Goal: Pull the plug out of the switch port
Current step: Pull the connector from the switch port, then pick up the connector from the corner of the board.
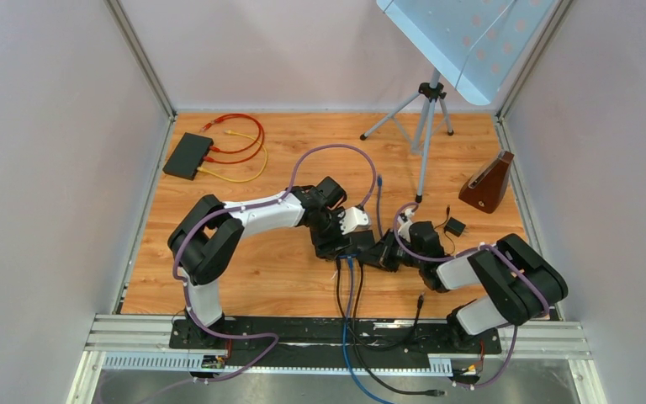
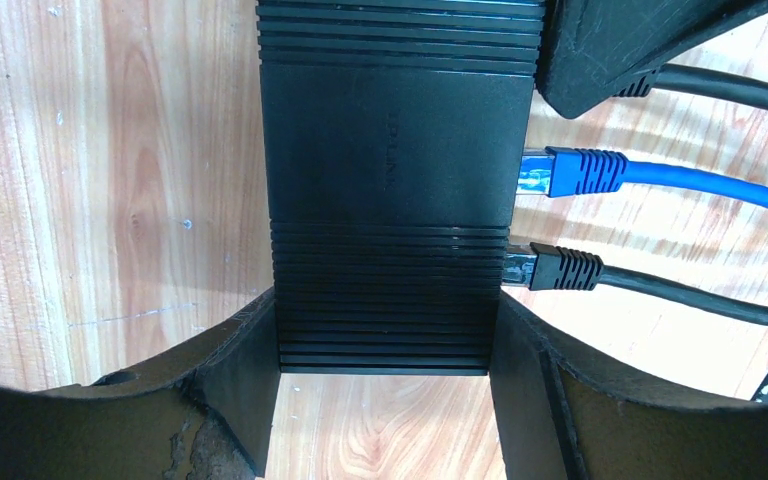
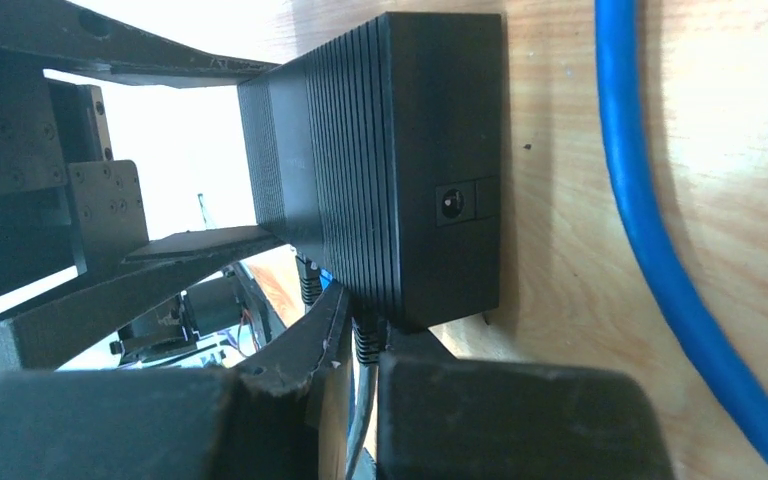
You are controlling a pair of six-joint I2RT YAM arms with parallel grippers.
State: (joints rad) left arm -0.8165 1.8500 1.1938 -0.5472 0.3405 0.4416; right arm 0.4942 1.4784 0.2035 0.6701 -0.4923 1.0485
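The black switch (image 2: 390, 180) lies on the wooden table, and my left gripper (image 2: 385, 345) is shut on its near end, one finger pressed on each side. Three plugs sit in its port side: a blue plug (image 2: 572, 172), a black plug (image 2: 560, 268), and a further black plug (image 3: 365, 340) hidden in the left wrist view under my right gripper's finger (image 2: 610, 45). My right gripper (image 3: 360, 335) is shut on that further plug's ribbed boot, right against the switch (image 3: 400, 170). In the top view both grippers (image 1: 336, 242) (image 1: 377, 252) meet at the table's middle.
A second black box (image 1: 188, 156) with red and yellow cables (image 1: 240, 147) lies at the back left. A tripod (image 1: 425, 126), a brown wedge (image 1: 488, 183) and a small black adapter (image 1: 454, 226) stand at the right. A blue cable (image 3: 650, 230) runs beside the switch.
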